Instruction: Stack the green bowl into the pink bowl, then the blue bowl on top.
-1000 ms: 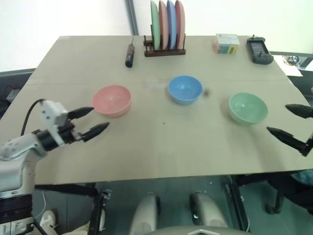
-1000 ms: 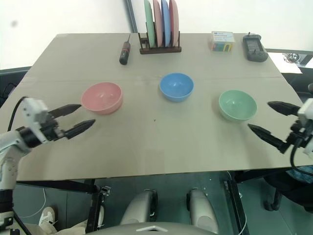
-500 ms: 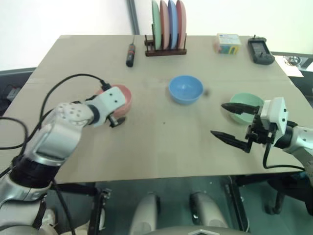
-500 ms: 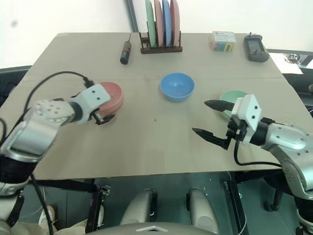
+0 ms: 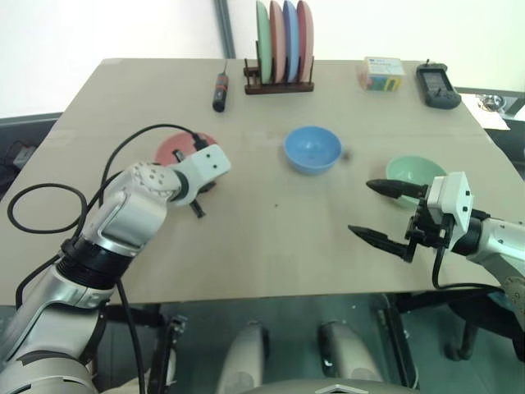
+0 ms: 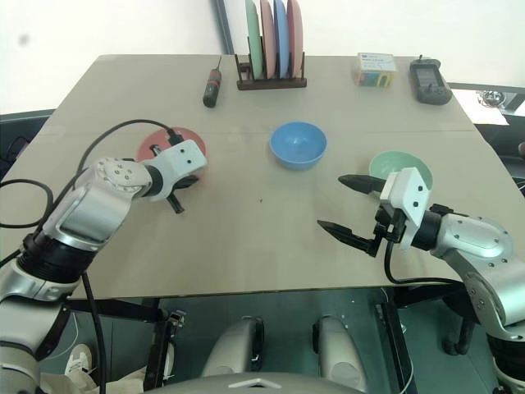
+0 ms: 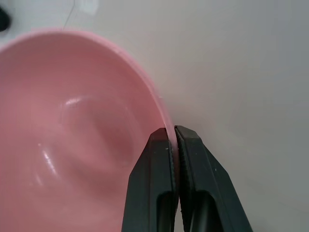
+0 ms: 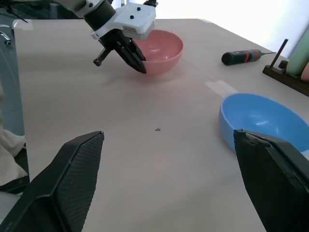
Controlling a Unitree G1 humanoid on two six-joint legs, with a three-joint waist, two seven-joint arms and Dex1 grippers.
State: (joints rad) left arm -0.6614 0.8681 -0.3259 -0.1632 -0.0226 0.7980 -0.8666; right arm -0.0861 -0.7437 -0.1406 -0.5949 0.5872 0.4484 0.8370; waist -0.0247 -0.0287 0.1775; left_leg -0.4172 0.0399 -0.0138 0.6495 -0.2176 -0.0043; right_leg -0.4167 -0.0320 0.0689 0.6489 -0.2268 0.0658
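Nearest the viewer, the right gripper hangs well above the tan table with its two black fingers spread wide and nothing between them. The green bowl sits on the table just behind the upper finger, close to it, with the finger's rear part crossing in front of it; whether they touch cannot be told.

Across the table, the left gripper has its fingers pinched tight on the rim of the pink bowl, one finger inside the bowl and the other outside against its wall. The bowl rests on the table, beyond and partly hidden by that gripper's white housing in the head views.

The blue bowl stands alone farther back, between the two grippers and well apart from both sets of fingers.

At the far edge stands a wooden rack holding upright plates in green, pink, blue and pink. A screwdriver lies beside it. A small box and a dark handheld device lie toward the far right corner.
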